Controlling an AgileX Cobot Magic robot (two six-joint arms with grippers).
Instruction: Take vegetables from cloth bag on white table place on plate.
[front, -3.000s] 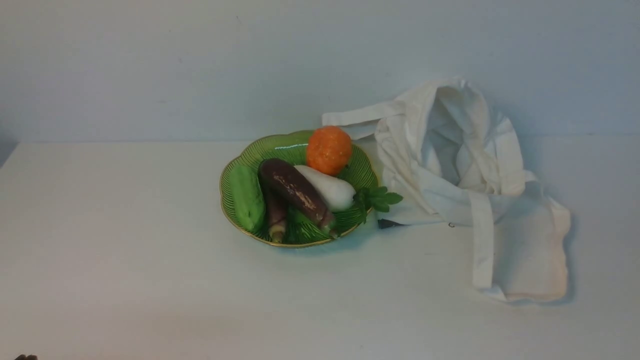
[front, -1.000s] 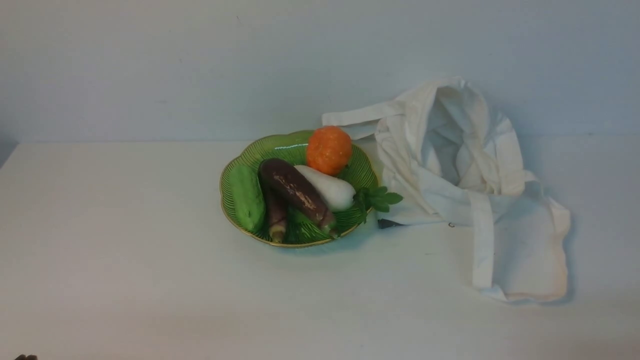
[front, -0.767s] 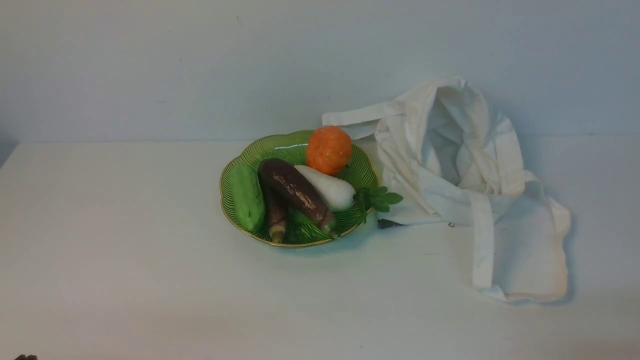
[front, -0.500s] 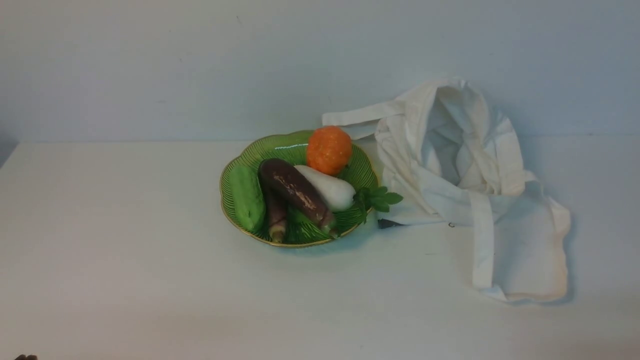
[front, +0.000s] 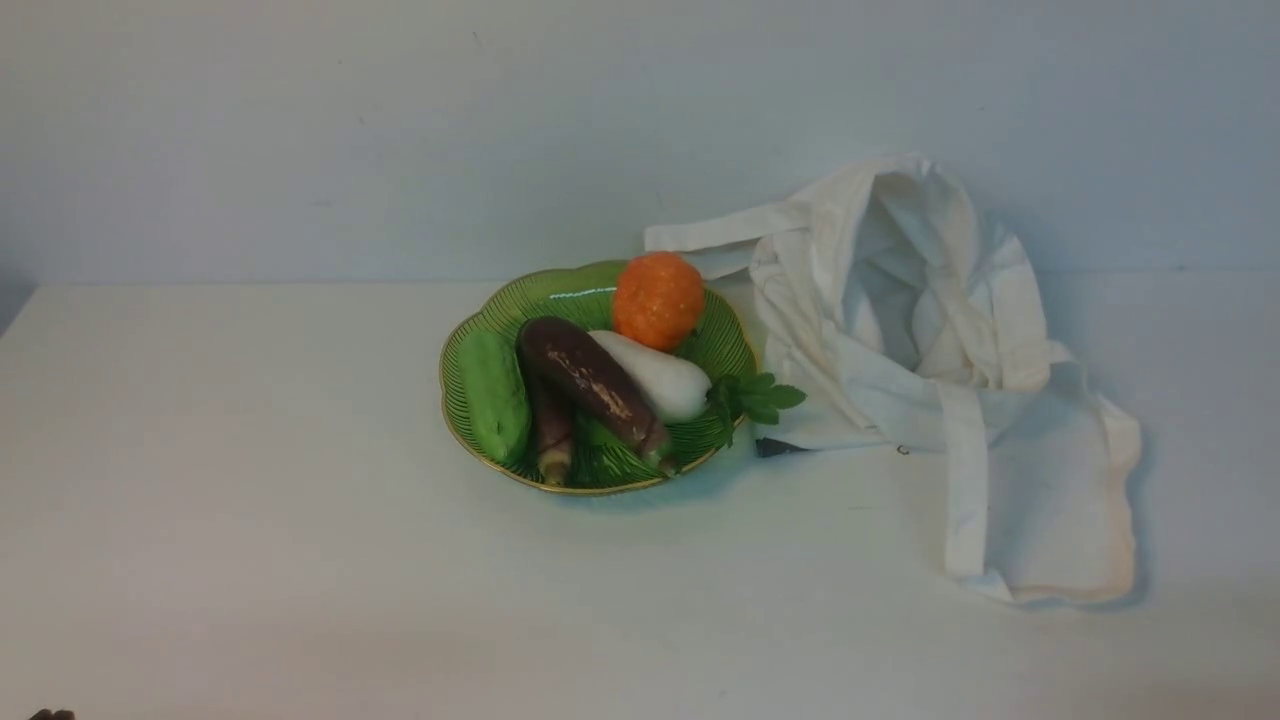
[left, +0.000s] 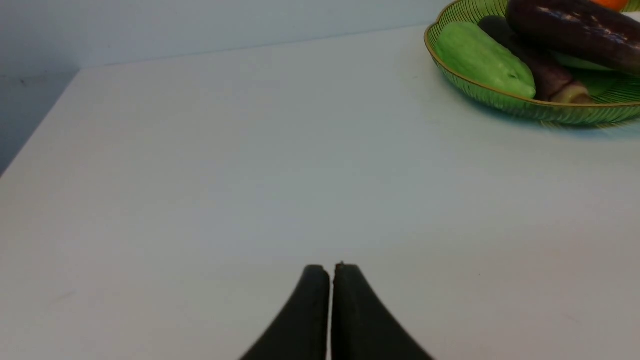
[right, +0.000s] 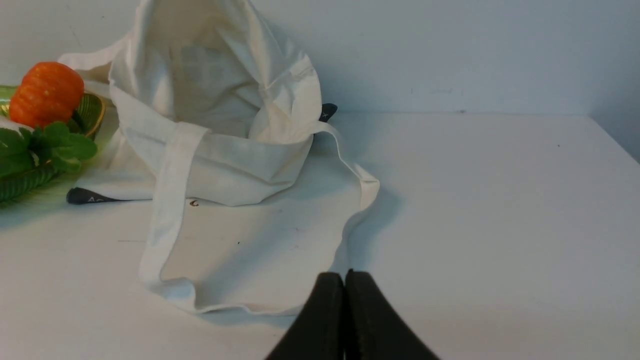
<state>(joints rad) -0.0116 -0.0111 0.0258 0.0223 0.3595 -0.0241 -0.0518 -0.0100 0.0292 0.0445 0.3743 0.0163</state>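
The thick dark eggplant (front: 590, 380) lies on the green plate (front: 725, 345), across the other vegetables; it also shows in the left wrist view (left: 575, 27). The off-white cloth bag (front: 930, 340) lies slumped on the white table (front: 250, 550) right of the plate, mouth open, nothing visible inside (right: 220, 100). My left gripper (left: 331, 270) is shut and empty, low over bare table well short of the plate (left: 525, 107). My right gripper (right: 344, 276) is shut and empty, near the bag's front edge. Neither gripper shows in the front view, save a dark tip (front: 50, 714).
On the plate also lie a slim purple eggplant (front: 552, 430), a green gourd (front: 493, 395), a white radish (front: 655, 375) with green leaves (front: 755, 398) and an orange pumpkin (front: 657, 300). A strap (front: 965, 490) trails forward. A grey wall stands behind the table.
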